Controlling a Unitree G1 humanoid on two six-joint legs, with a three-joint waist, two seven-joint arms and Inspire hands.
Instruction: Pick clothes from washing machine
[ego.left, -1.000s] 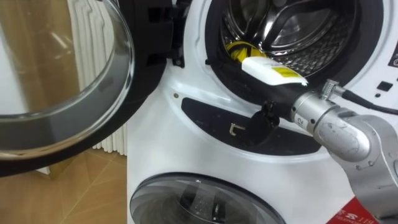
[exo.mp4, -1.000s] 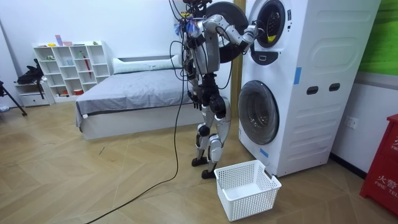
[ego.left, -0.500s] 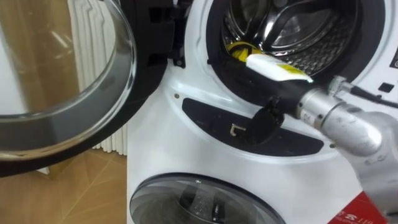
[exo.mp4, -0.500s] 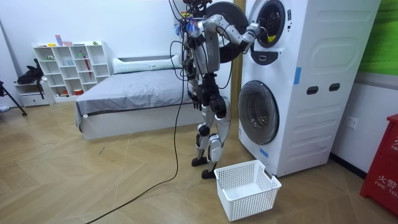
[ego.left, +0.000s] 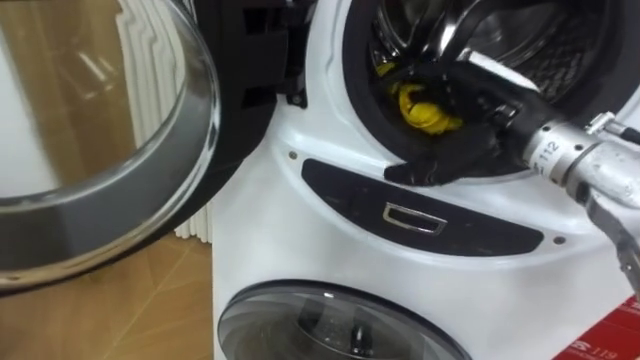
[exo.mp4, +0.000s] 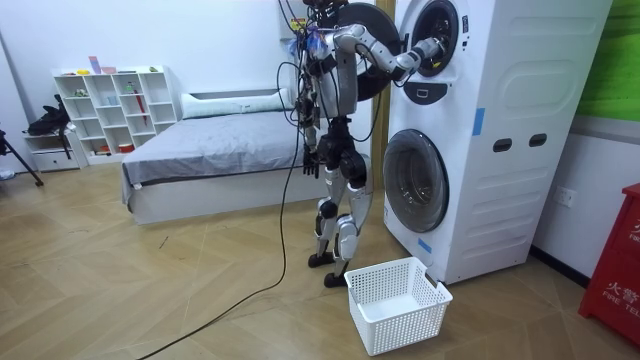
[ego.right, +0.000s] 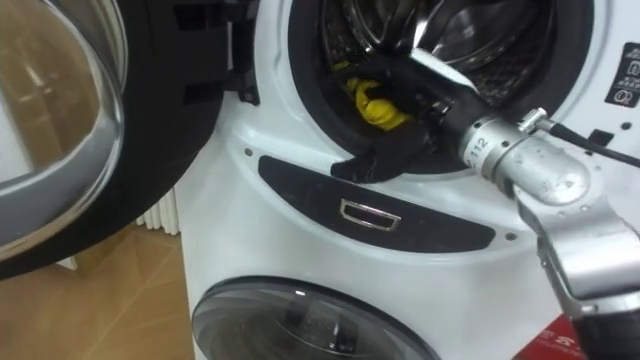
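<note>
Bedroom floor of pale wood, with a bed (exo.mp4: 210, 150) and a white cube shelf (exo.mp4: 110, 105) behind: the humanoid stands upright before a stacked pair of front-loading machines (exo.mp4: 500, 150), facing the upper washing machine (ego.left: 300, 200). Its round glass door (ego.left: 100, 150) is swung wide open to the robot's left.

The right arm reaches up and in through the porthole, and the right robot hand (ego.left: 468, 135) sits at the lower rim of the steel drum (ego.left: 530, 45), pressed against a bunched yellow garment (ego.left: 420, 108) that lies just inside the dark door seal. Part of the black hand juts out over the seal toward the dark handle panel (ego.left: 415, 215) below. Hand and cloth are touching, but the robot hand is open and has not yet closed on the garment.

The step in hand appears to be the grasp itself, early in the job, with the yellow garment not yet out of the drum. A white laundry basket (exo.mp4: 395, 300) waits empty on the floor by the robot's feet, just beside the lower machine's closed door (exo.mp4: 415, 180). The next move likely calls for a firm hold on the cloth, a pull clear over the seal's lip so it does not snag, and then a lowering toward the basket.
</note>
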